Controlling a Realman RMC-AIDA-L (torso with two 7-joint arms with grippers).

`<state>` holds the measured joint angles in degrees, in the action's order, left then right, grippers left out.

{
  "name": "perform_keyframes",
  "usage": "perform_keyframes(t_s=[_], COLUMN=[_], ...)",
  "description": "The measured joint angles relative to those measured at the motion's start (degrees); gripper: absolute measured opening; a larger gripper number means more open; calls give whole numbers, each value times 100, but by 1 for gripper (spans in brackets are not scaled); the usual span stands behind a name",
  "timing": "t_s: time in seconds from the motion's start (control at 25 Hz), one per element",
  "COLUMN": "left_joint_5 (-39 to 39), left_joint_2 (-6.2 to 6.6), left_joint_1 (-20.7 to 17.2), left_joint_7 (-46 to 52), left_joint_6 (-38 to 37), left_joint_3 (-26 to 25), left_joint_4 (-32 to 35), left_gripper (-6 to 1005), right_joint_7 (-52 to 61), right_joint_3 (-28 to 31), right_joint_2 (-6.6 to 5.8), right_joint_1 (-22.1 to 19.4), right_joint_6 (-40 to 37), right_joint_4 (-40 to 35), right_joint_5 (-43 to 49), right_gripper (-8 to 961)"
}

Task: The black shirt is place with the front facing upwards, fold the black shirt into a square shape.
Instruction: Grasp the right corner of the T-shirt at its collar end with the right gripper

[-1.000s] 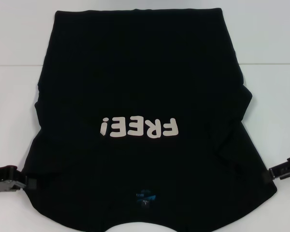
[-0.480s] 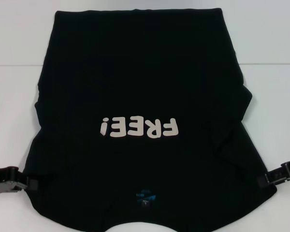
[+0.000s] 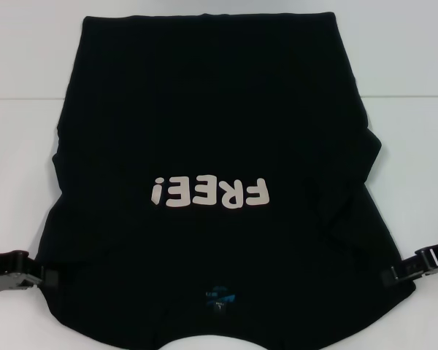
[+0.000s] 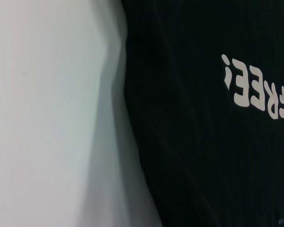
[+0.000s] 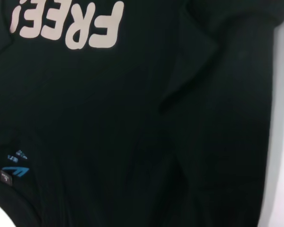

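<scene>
The left gripper (image 3: pixel 44 278) sits at the near left edge of the black shirt (image 3: pixel 212 131), its tip against the cloth; whether it grips the fabric or rests released cannot be told from the head view. The right gripper (image 3: pixel 394 277) meets the near right edge of the shirt in the same way, and its state cannot be told either. The shirt lies spread front-up on the table (image 3: pixel 22 146), collar toward the robot, hem at the far side. White block letters (image 3: pixel 209 193) reading "FREE!" cross the chest, upside down as seen from the head. A small blue neck label (image 3: pixel 219 297) sits just inside the collar. The sleeves appear tucked in along the sides, leaving soft diagonal creases, most clearly on the right. The table is plain white, with a faint seam running across it behind the shirt.
</scene>
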<state>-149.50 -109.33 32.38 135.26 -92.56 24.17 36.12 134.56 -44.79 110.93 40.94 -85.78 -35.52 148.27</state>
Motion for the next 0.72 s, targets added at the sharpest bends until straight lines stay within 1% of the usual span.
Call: perform_keyframes(t_s=[0.48, 0.72], left_joint_5=[0, 0], left_joint_2=[0, 0], left_joint_1=[17, 47], left_joint_7=[0, 1], left_joint_6=[1, -25], left_joint_3=[0, 0], left_joint_4=[0, 0], left_gripper=[21, 20], right_joint_7=[-79, -136], right_joint_3=[-29, -28], right_joint_2=[128, 218], right_joint_1=[133, 245], right_joint_6=[-64, -133], right_joint_4=[50, 81], right_joint_5=[-49, -59], right_gripper=[663, 657])
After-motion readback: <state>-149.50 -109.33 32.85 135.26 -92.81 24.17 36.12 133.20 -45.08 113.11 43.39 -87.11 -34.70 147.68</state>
